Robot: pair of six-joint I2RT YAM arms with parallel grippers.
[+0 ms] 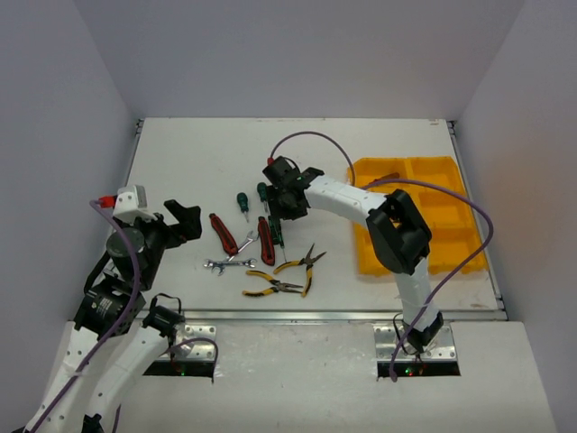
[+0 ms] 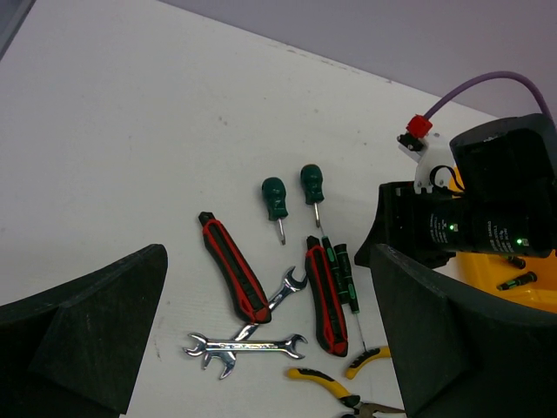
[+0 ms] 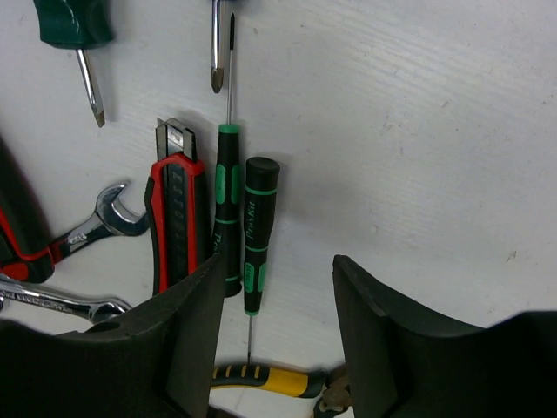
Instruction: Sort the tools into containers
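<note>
Right gripper (image 3: 277, 270) over 2 opposite-pointing screwdrivers (image 3: 258, 226)

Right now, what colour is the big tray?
The tray is bright yellow, clearest in the top external view.

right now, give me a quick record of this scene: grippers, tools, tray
left gripper: open, holding nothing, left of the tools
right gripper: open, over the slim screwdrivers
on table: stubby green screwdrivers, red cutters, wrenches, yellow pliers
yellow tray: right of the tools, partly hidden by the right arm
</note>
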